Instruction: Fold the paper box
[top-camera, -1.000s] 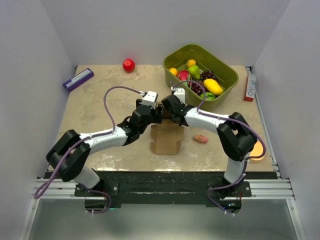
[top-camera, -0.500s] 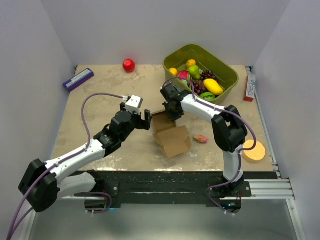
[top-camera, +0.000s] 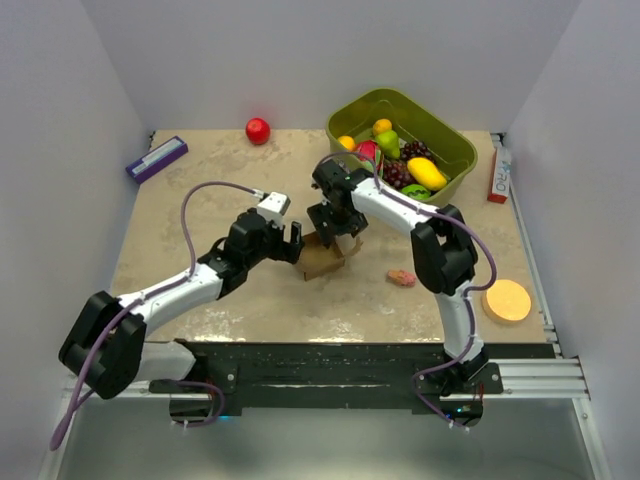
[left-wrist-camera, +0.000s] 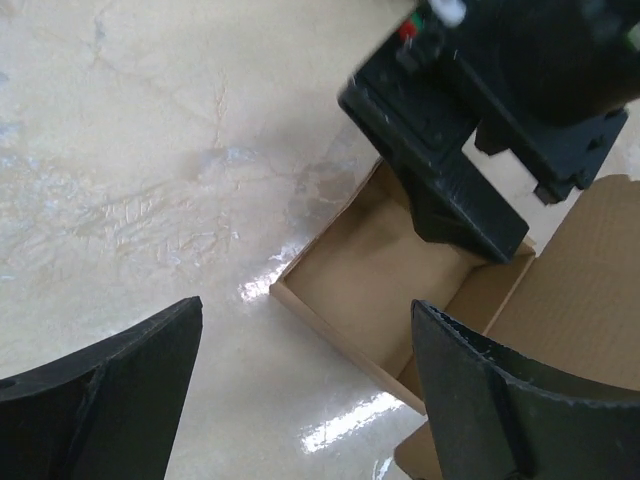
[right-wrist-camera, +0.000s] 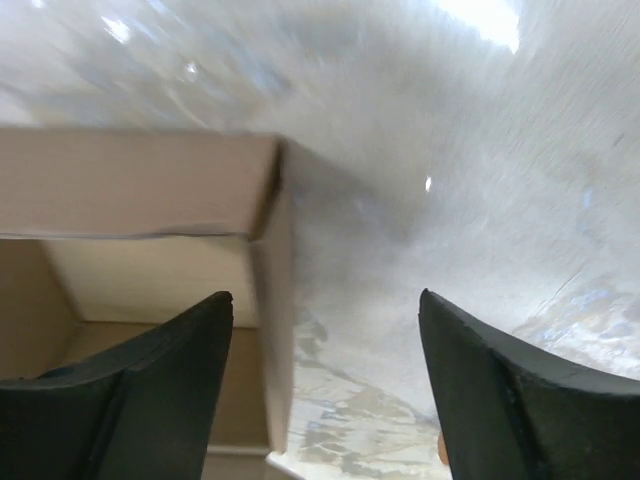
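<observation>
The paper box (top-camera: 320, 262) is brown cardboard, partly folded, with raised walls and an open top, and it rests on the table's middle. My left gripper (top-camera: 294, 242) is open just left of it. In the left wrist view the box (left-wrist-camera: 385, 270) lies ahead of the open left gripper (left-wrist-camera: 305, 385), with nothing between the fingers. My right gripper (top-camera: 335, 230) hangs over the box's far side. In the right wrist view the right gripper (right-wrist-camera: 325, 385) is open and straddles a box wall (right-wrist-camera: 272, 310), one finger (right-wrist-camera: 130, 390) inside the box and the other outside.
A green bin (top-camera: 455, 150) full of fruit stands at the back right. A red ball (top-camera: 258, 130) and a purple-and-white flat box (top-camera: 157, 158) lie at the back left. A red-and-white slim box (top-camera: 499, 172), an orange disc (top-camera: 507, 300) and a small pink item (top-camera: 402, 277) are on the right.
My right gripper has opened and let go of the box. The box has shifted back and left and now stands more folded. My left gripper has moved left and toward the front.
</observation>
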